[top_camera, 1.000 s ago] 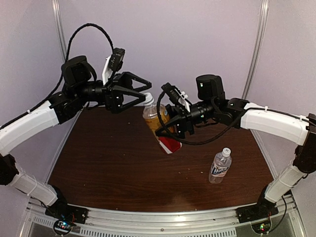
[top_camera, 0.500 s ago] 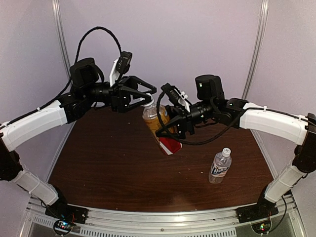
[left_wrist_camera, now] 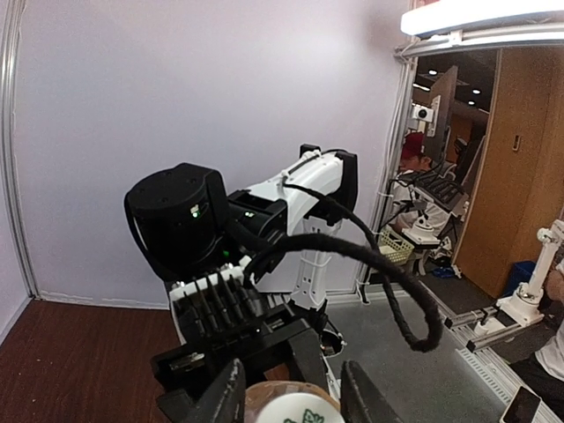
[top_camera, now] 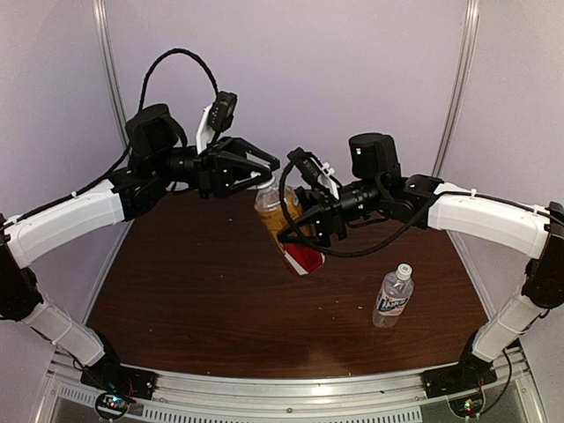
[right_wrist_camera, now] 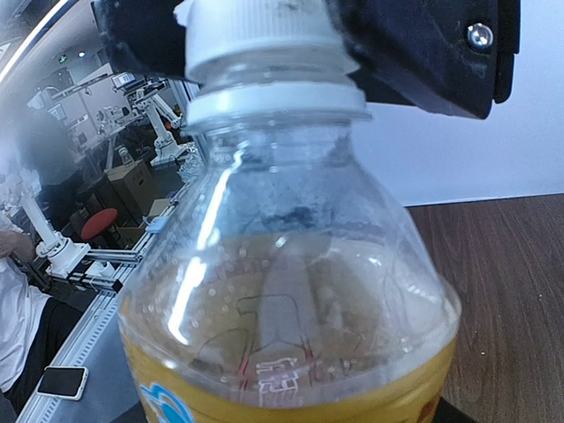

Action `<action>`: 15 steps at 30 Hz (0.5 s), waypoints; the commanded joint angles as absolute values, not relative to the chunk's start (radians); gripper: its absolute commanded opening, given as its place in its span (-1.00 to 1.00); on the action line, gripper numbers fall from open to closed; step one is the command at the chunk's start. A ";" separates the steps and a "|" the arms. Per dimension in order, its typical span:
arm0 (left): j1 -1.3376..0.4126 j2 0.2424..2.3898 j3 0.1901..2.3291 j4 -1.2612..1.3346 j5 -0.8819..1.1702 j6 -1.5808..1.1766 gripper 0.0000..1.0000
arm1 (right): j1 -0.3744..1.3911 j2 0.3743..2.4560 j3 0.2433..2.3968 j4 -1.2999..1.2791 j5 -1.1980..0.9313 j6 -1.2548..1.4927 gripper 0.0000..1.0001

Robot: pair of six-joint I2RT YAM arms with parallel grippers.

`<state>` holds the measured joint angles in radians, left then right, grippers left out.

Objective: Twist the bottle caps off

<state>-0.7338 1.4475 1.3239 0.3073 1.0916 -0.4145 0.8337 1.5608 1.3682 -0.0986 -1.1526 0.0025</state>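
Note:
The amber bottle [top_camera: 275,208] with its red label hangs tilted above the table, and my right gripper [top_camera: 298,231] is shut around its middle. In the right wrist view this bottle [right_wrist_camera: 291,308] fills the frame and hides my own fingers. Its white cap [right_wrist_camera: 260,40] sits between the black fingers [right_wrist_camera: 423,53] of my left gripper [top_camera: 266,174], which are still closing around it. From the left wrist the cap [left_wrist_camera: 295,412] shows at the bottom edge, inside the left gripper [left_wrist_camera: 293,398]. The clear bottle [top_camera: 393,298] stands upright on the table at the right, its white cap [top_camera: 404,269] on.
The brown table [top_camera: 194,282] has pale walls behind and beside it. A metal rail [top_camera: 282,388] with both arm bases runs along the near edge. The right arm's black cable [left_wrist_camera: 388,273] loops across the left wrist view.
My left gripper has moved slightly right at the amber bottle's cap, and its jaws have narrowed from wide open and are still closing on it. The right arm and both bottles have stayed still.

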 commanded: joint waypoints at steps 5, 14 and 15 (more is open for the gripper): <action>-0.729 1.413 1.305 0.253 0.915 -0.418 -0.38 | 0.833 1.539 1.403 -0.120 -0.994 -0.015 0.27; -0.786 1.347 1.307 0.117 0.402 -0.541 -0.55 | 0.835 1.513 1.391 -0.095 -0.623 -0.002 0.28; -0.793 1.348 1.307 0.118 0.370 -0.563 -0.56 | 0.836 1.511 1.387 -0.088 -0.607 0.000 0.28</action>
